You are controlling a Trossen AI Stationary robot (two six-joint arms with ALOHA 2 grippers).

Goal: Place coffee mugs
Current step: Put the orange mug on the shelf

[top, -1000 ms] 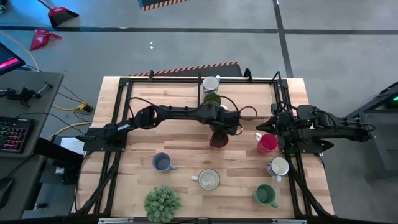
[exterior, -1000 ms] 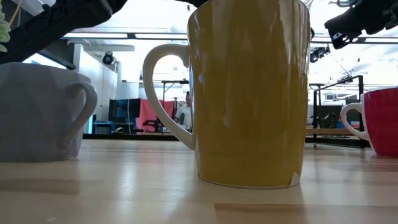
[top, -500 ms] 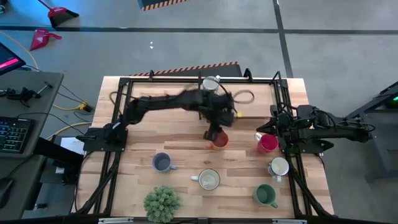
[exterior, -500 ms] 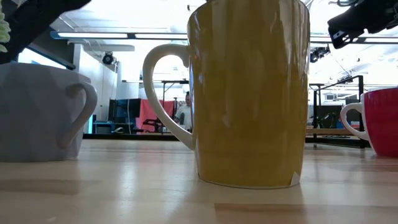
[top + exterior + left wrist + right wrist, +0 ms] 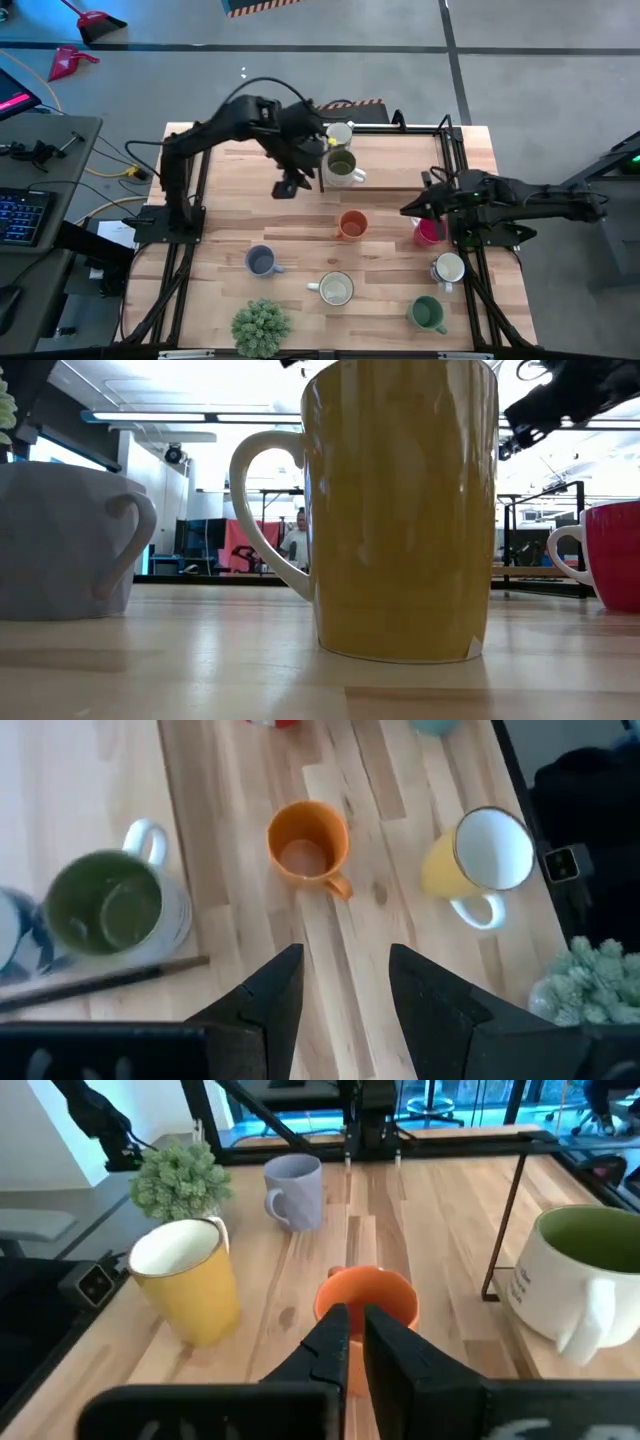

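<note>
On the left side of the table, the blue-grey mug (image 5: 260, 261) stands upright near the front, and the plant (image 5: 262, 326) sits just in front of it at the table's edge. The left gripper (image 5: 287, 186) hangs above the bare boards of the table's far half, left of the olive mug. Its fingers (image 5: 272, 992) stand apart with nothing between them.

Toward the middle we find the yellow mug (image 5: 335, 290) near the front, upright, with its handle pointing left. At the far edge a white mug (image 5: 340, 133) stands by the frame. The olive mug (image 5: 342, 167) stands just in front of it, the two close together. The orange mug (image 5: 352, 225) stands alone in the middle, clear of both grippers.

The right gripper (image 5: 408, 209) reaches in from the right, well above the table near the magenta mug (image 5: 430, 232). Its fingers (image 5: 335, 1338) are almost together, with only a thin slit between them, and they grip nothing. They point toward the orange mug.

Near the right front, a second white mug (image 5: 448, 268) and then the dark green mug (image 5: 427, 314) stand upright, well apart from the grippers.
</note>
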